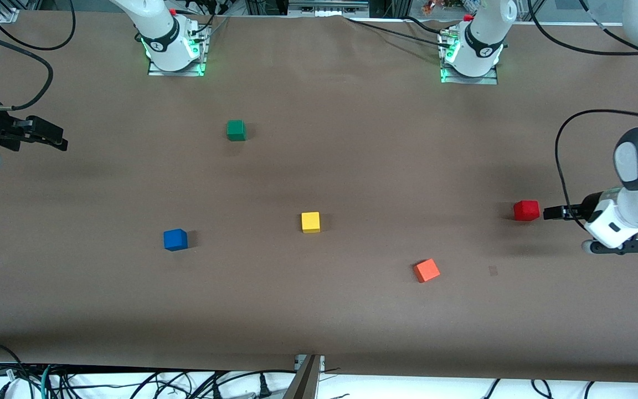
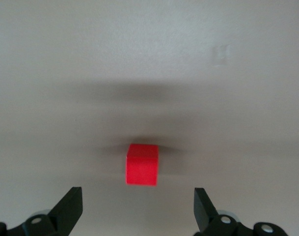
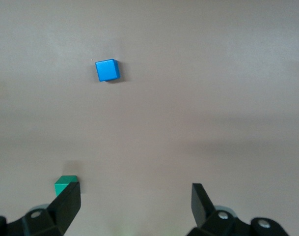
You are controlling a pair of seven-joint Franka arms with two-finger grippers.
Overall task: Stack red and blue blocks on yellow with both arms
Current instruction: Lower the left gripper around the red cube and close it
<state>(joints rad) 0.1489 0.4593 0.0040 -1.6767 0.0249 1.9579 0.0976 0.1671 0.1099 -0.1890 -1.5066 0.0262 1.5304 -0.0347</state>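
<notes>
Brown paper covers the whole table (image 1: pixel 319 310), and I see five cubes lying apart on it. From my remote seat I take the yellow cube (image 1: pixel 310 221) as the centre of a clock laid on the front view. Both white arms reach in from the table's ends, I think so that each takes the cube on its own end.

My left gripper (image 1: pixel 556 212) hangs just beside the red cube (image 1: pixel 526 210), near three o'clock. Its fingers (image 2: pixel 70 209) are spread wide and hold nothing; the red cube (image 2: pixel 142 171) sits ahead of them, roughly midway between the tips. My right gripper (image 1: pixel 47 134) waits near ten o'clock at the right arm's end, also wide open and empty.

Blue cube (image 1: pixel 175 239) lies near nine o'clock, flat on the paper, with clean bright faces. Green cube (image 1: pixel 236 130) stays near eleven o'clock, orange cube (image 1: pixel 426 270) near four o'clock, a little turned. Nothing is on the yellow cube yet.
</notes>
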